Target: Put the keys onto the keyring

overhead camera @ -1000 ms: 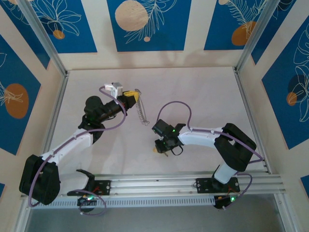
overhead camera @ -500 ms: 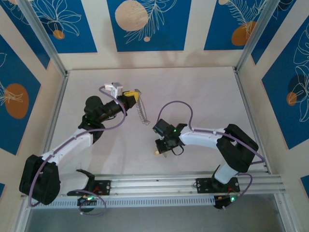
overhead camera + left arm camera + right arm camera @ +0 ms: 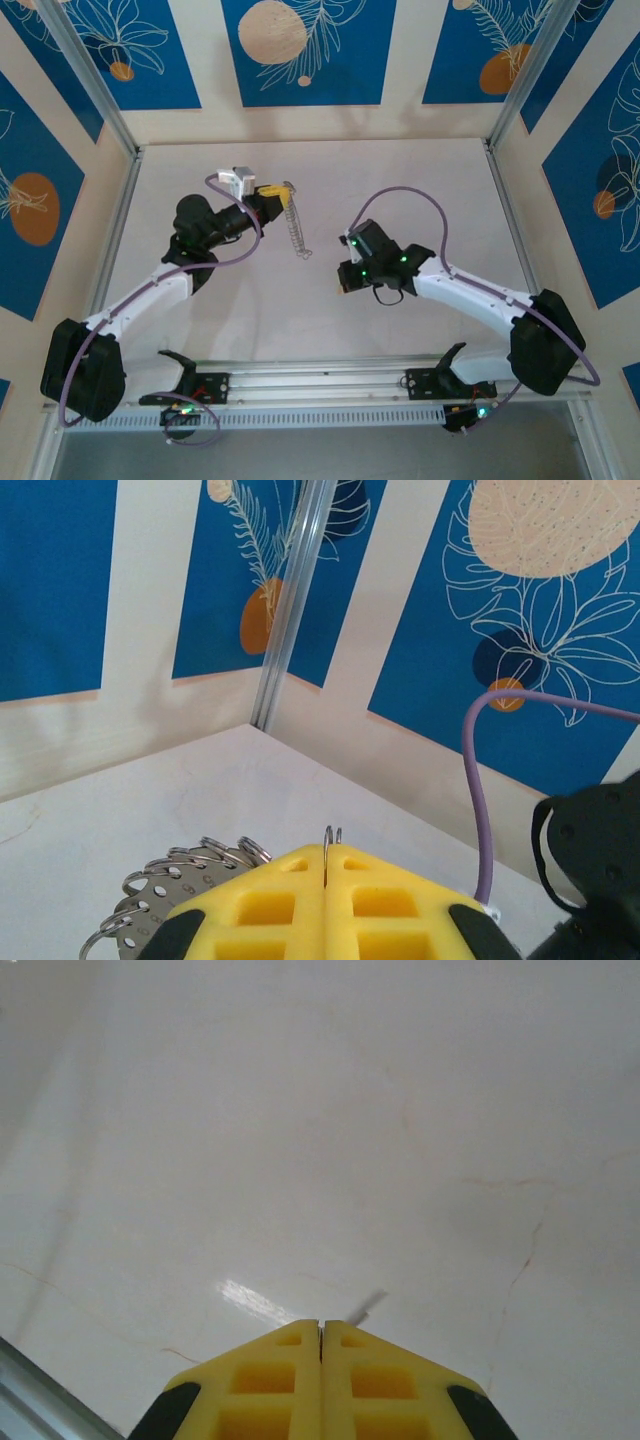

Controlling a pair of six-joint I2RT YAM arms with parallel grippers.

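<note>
Threading goes well only if the ring is steady. The left gripper, its yellow pads pressed together, pinches the wire of the large, thin dark-grey metal keyring fringed with small silvery loops, which stretches edge-on above the white table. The right gripper, near the ring's free end but apart from it, is likewise clamped, apparently on the tiny pale key, a slim grey sliver of it poking past the seam. It should approach slowly, align the key's hole with the ring's opening, and avoid twisting the pinch.
</note>
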